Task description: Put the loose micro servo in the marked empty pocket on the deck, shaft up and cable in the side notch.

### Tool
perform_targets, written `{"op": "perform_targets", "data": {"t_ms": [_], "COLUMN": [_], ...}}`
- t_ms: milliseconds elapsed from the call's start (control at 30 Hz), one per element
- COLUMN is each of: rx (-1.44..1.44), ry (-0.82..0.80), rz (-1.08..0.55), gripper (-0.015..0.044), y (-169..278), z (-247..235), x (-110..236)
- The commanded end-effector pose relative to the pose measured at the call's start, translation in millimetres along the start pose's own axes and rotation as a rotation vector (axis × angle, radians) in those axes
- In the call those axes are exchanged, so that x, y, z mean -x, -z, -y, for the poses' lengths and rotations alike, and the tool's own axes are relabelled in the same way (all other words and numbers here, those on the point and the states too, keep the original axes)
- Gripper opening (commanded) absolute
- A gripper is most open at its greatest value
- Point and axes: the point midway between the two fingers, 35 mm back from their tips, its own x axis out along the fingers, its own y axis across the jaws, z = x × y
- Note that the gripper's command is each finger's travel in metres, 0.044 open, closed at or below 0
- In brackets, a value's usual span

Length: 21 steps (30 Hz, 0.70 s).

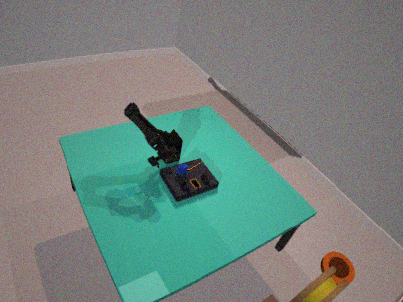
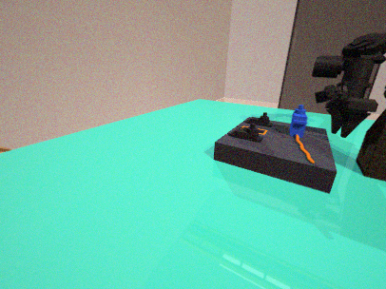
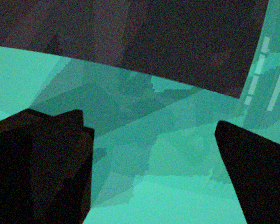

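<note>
The blue micro servo (image 1: 182,169) (image 2: 299,121) stands upright on top of the dark deck (image 1: 174,186) (image 2: 276,163), near the deck's edge closest to the arm. Its orange cable (image 1: 197,164) (image 2: 304,150) trails across the deck top. The orange-marked pocket (image 1: 192,180) (image 2: 243,127) is on the deck's other side, apart from the servo. My gripper (image 1: 169,158) (image 2: 343,128) (image 3: 153,178) is open and empty. It hangs just off the deck's edge beside the servo, not touching it. In the wrist view only the green table shows between the fingers.
Dark mounted servos (image 2: 263,118) sit on the deck by the marked pocket. The arm's dark base (image 2: 376,155) stands right of the deck. The green table (image 1: 233,226) ends close behind the arm. An orange and yellow tube (image 1: 337,271) lies on the floor beyond the table's corner.
</note>
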Motion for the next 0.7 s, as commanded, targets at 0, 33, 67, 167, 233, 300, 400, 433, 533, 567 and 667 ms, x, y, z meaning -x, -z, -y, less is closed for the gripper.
{"op": "perform_targets", "data": {"t_ms": [0,33,67,167,233,300,400,433,533,567,667], "rx": [0.002,0.010,0.021,0.084,0.148,0.215,0.316,0.349,0.452,0.485,0.587], "ry": [0.000,-0.001,-0.002,-0.004,-0.006,-0.010,-0.011,-0.011,-0.010,-0.010,-0.006], "rz": [0.000,0.000,-0.001,-0.004,-0.008,-0.010,-0.015,-0.018,-0.023,-0.022,-0.032], "gripper": [0.0426,0.0440,0.0440,0.0440,0.0440,0.0440,0.0440,0.0440,0.0440,0.0440,0.0440], "y": [0,-1,-2,-7,-11,-17,-26,-28,-37,-40,-48], "z": [0,0,0,-1,-2,-3,-5,-6,-10,-12,-15], "x": [0,1,1,4,8,11,16,18,23,25,30]}}
